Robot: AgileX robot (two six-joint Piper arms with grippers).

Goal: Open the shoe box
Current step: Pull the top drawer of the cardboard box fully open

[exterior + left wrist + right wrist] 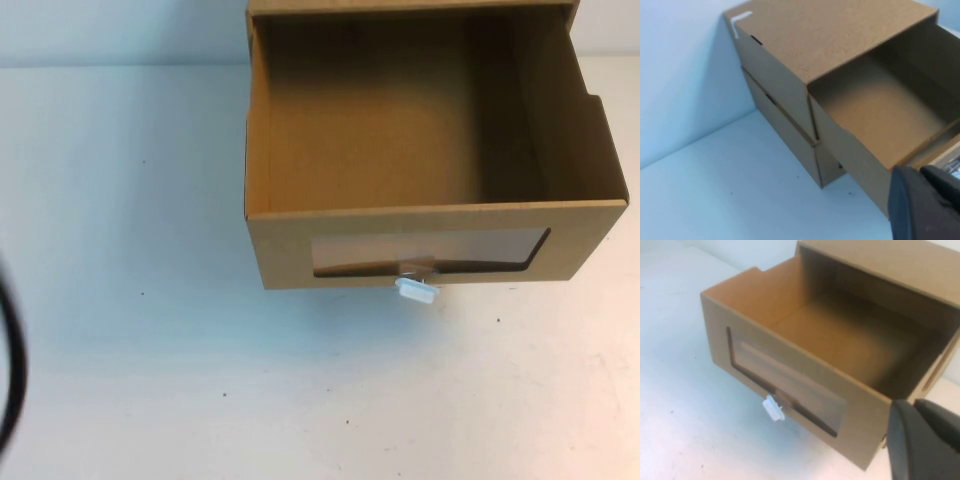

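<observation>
The brown cardboard shoe box [400,8] stands at the back of the white table, and its drawer [400,130] is slid out toward me, empty inside. The drawer front has a clear window [430,250] and a small white handle [416,288]. Neither gripper shows in the high view. In the left wrist view my left gripper [920,174] is shut on nothing, just off the drawer's [880,105] front left corner. In the right wrist view my right gripper [914,409] is shut and empty near the drawer's [840,340] front right corner, away from the handle [773,409].
The table [150,350] stretches out in front of and to the left of the box. A black cable [10,370] curves along the left edge. A second, lower cardboard section [790,140] sits under the box's shell. A pale wall stands behind.
</observation>
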